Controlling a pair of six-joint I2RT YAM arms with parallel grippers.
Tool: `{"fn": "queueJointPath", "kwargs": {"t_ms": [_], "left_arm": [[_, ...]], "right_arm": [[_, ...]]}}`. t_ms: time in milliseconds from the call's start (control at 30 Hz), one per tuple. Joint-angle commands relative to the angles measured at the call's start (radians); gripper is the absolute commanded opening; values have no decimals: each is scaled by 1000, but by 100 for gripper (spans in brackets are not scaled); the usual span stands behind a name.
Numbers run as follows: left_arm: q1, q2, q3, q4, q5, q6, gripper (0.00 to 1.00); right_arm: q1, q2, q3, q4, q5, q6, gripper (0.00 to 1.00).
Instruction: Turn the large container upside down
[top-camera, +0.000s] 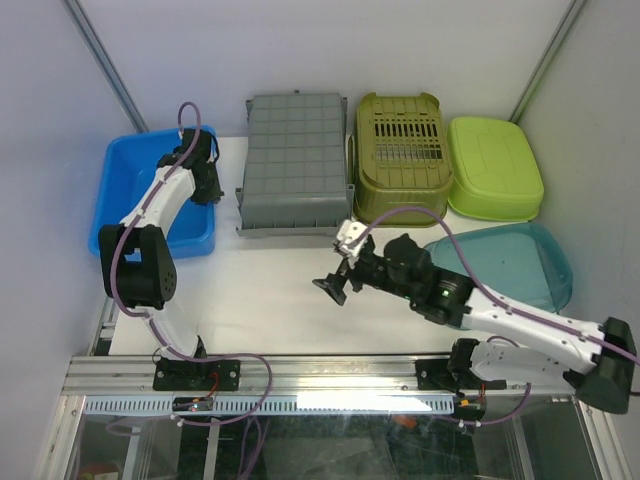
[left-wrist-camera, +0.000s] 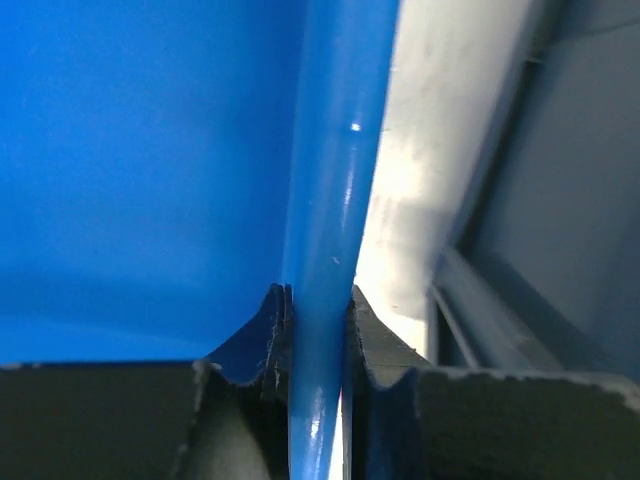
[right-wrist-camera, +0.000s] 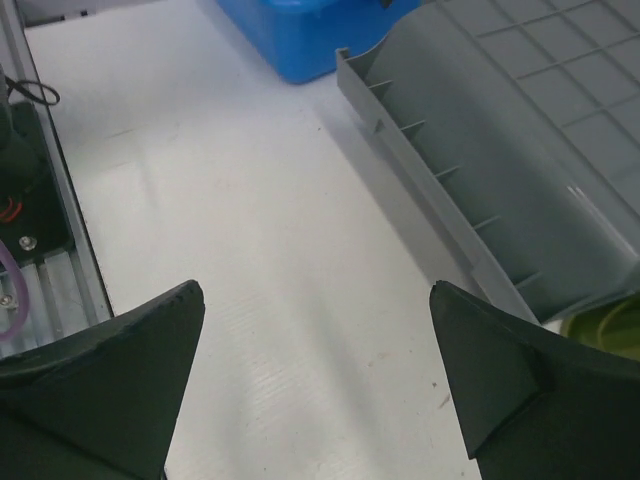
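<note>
Left gripper (left-wrist-camera: 318, 300) is closed tightly on the right rim of the blue tub (top-camera: 125, 185), which stands upright at the left side of the table (top-camera: 270, 290). Right gripper (right-wrist-camera: 315, 290) is wide open, holding nothing, near the upturned grey crate (top-camera: 293, 160).

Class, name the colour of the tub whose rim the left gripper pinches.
Blue; the top view shows the whole tub best.
</note>
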Motion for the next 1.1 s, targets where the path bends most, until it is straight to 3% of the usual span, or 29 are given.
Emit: {"fn": "queueJointPath", "kwargs": {"t_ms": [0, 333, 767, 967, 1067], "left_arm": [[8, -94, 96, 41, 35, -54, 0], [9, -217, 329, -48, 147, -60, 0], [9, -337, 593, -76, 221, -100, 0], [18, -395, 532, 20, 242, -139, 0], [79, -386, 483, 61, 377, -193, 0]], "right_arm": [[4, -181, -27, -43, 134, 98, 99], [4, -337, -62, -164, 238, 148, 99], [4, -282, -31, -130, 264, 250, 99], [4, -227, -13, -71, 214, 303, 99], [4, -201, -16, -41, 180, 318, 99]]}}
